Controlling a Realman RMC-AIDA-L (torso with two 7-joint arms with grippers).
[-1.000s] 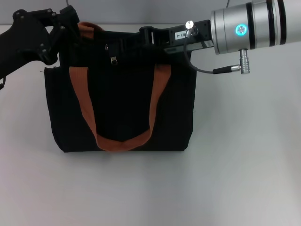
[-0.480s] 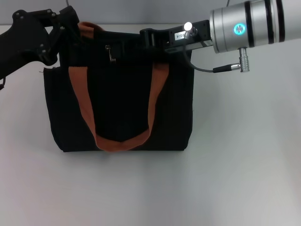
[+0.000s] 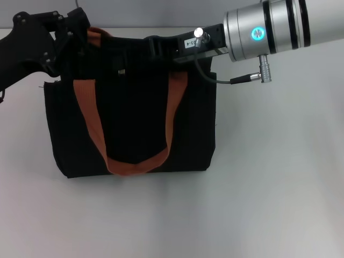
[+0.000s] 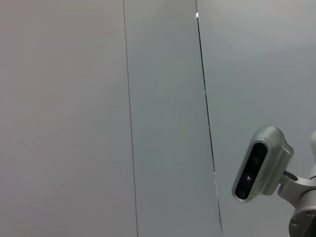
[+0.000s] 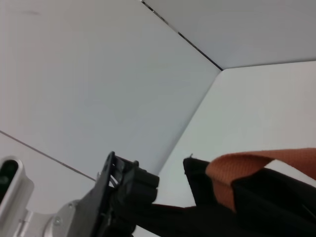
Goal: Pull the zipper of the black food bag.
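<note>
Shifted toward the robot's left since a second ago: right gripper [image 3: 153, 47], zipper [image 3: 121, 71] and black food bag [image 3: 131, 123] alike.
Zipper sits just left of the right gripper, whose grip I cannot tell; left gripper [image 3: 80, 29] at the bag's top left corner, gripping it.

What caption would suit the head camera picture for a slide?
Two robot arms reach the top edge of a black food bag with orange handles standing on a white table.
</note>
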